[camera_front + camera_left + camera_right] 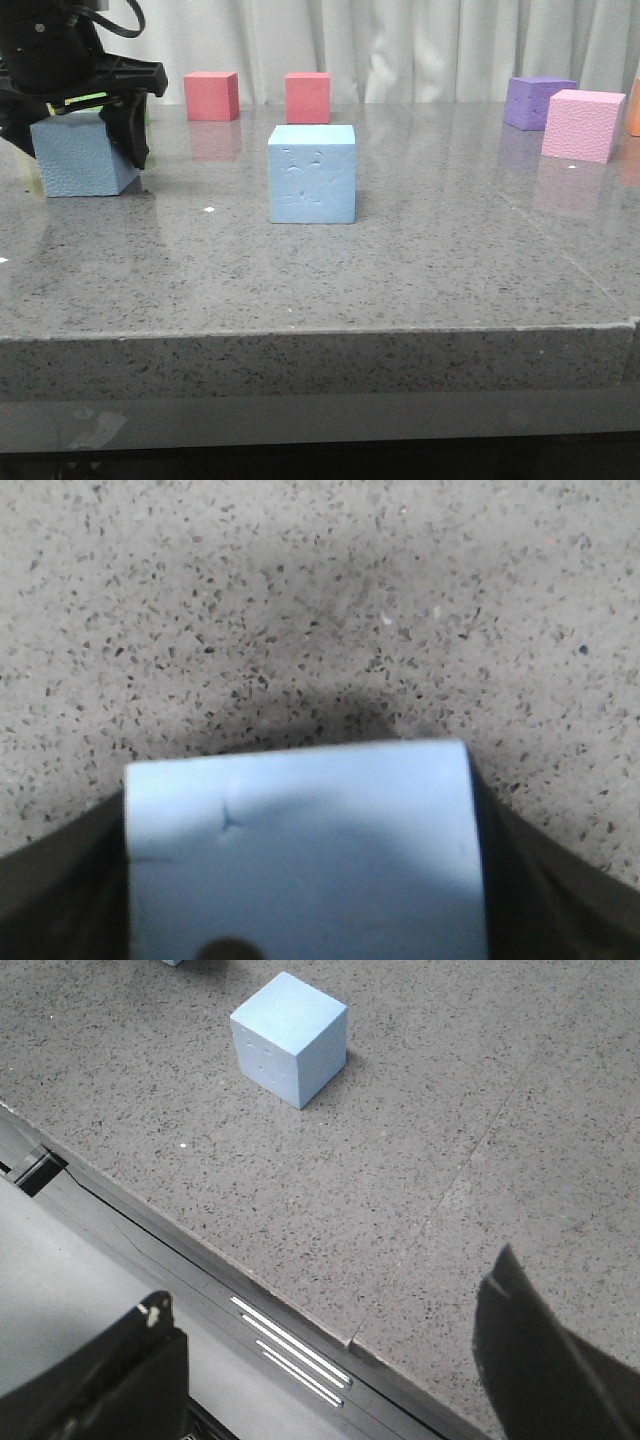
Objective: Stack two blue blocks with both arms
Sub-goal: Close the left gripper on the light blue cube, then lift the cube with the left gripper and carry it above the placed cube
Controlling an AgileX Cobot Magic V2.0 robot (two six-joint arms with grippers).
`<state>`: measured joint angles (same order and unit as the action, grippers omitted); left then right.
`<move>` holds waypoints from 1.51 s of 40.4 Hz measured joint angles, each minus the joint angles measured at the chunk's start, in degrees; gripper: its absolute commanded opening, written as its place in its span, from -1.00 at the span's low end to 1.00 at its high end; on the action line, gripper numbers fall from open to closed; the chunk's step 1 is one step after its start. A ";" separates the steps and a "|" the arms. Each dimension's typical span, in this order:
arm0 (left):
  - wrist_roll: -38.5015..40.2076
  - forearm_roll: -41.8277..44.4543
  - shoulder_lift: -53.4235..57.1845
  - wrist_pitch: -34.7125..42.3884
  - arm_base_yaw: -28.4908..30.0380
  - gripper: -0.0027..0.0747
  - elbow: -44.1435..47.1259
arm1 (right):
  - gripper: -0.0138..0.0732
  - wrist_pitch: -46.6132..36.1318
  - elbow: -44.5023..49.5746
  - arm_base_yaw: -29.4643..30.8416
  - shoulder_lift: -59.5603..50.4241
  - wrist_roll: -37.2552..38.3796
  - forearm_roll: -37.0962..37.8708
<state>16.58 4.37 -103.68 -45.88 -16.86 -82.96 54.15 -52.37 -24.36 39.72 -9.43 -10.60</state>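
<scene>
Block one (82, 155) sits at the left side of the tabletop (400, 270), between the fingers of the left tool (85, 115). In the left wrist view this block (300, 850) fills the gap between the two dark fingers (60, 880), both fingers pressed against its sides: the left tool is pinching it. The block rests on the tabletop. Block two (312, 173) stands free near the tabletop centre, well apart from both tools. Right tool (330, 1360) hangs over the tabletop's front edge, fingers spread wide, nothing between them; block two (289, 1037) lies well ahead of it.
</scene>
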 measured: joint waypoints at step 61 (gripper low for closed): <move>-73.36 -23.36 -3.87 -22.29 -17.40 0.16 -23.98 | 0.68 0.00 0.00 0.00 0.00 0.00 0.00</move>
<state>-56.78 -18.99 -107.56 -68.17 -34.26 -106.94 54.15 -52.37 -24.36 39.72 -9.43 -10.60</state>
